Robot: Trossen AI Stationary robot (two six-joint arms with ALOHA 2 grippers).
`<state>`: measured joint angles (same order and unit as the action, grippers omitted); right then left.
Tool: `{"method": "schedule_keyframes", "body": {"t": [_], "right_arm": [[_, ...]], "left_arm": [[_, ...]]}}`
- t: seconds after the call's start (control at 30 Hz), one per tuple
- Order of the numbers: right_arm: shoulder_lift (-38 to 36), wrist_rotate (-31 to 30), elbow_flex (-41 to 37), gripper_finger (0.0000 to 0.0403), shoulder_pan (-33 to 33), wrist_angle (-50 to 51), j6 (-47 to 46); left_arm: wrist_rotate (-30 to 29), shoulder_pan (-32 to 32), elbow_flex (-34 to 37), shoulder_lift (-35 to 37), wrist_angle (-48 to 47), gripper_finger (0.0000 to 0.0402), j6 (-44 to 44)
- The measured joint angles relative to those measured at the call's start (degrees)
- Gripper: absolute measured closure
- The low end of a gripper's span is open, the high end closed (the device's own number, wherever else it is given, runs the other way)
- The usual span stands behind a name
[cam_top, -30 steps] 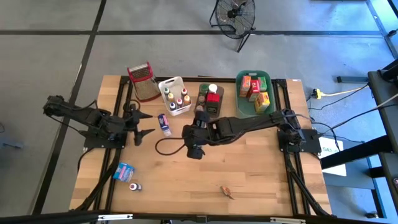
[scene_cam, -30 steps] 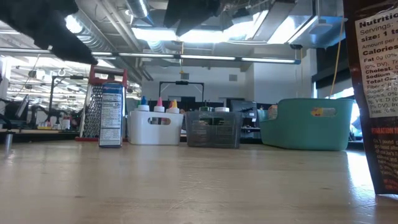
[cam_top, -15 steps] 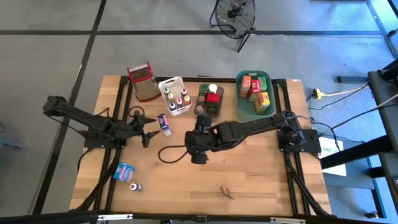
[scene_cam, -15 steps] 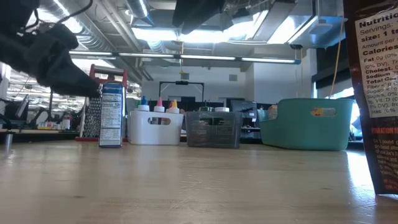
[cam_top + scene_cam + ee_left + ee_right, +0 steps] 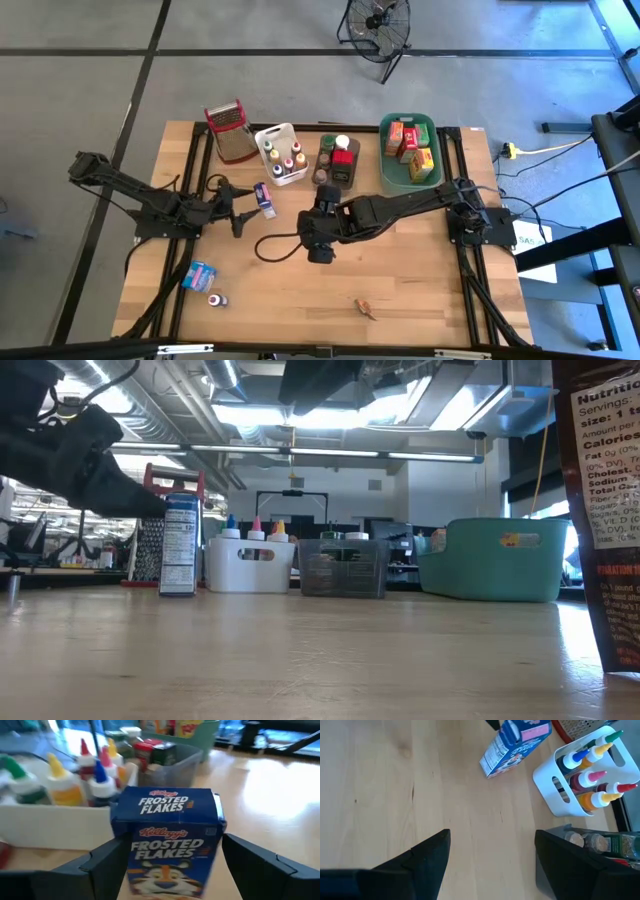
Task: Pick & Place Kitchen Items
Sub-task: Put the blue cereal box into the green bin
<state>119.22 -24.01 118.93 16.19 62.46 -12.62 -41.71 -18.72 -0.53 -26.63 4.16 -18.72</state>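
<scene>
A small blue Frosted Flakes box (image 5: pixel 263 198) stands upright on its base on the table, in front of the white caddy (image 5: pixel 282 153) of colour-capped bottles. My left gripper (image 5: pixel 243 207) is low and nearly level, open. Its fingers stand on either side of the box (image 5: pixel 167 840) in the left wrist view; I see no touch. My right gripper (image 5: pixel 319 243) hangs open above the table's middle, nothing between its fingers (image 5: pixel 492 850). A second blue box (image 5: pixel 200 275) and a tiny bottle (image 5: pixel 216 299) lie near the front left.
Along the far edge stand a red-topped grater (image 5: pixel 230 130), a grey bin (image 5: pixel 337 160) of jars and a green tub (image 5: pixel 410 150) of boxes. A small orange item (image 5: pixel 366 308) lies near the front. A dark brown package (image 5: pixel 600 510) stands close to the low camera.
My left gripper has come down toward the table and edged toward the upright blue box, tipping closer to level; it stays open. The box has not moved.
</scene>
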Motion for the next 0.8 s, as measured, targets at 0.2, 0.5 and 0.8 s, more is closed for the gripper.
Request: {"method": "schedule_keyframes", "body": {"t": [0.2,0.5,0.8], "right_arm": [[0.0,0.0,0.0,0.011,0.0,0.0,0.0],[0.0,0.0,0.0,0.011,0.0,0.0,0.0],[0.1,0.0,-2.8,0.011,0.0,-1.1,0.2]], "left_arm": [[-5.8,0.0,0.0,0.0,-0.1,0.0096,4.8],[-6.4,0.1,0.0,0.0,-0.6,0.0096,2.0],[-8.8,0.1,0.0,0.0,-0.8,0.0096,-1.1]]}}
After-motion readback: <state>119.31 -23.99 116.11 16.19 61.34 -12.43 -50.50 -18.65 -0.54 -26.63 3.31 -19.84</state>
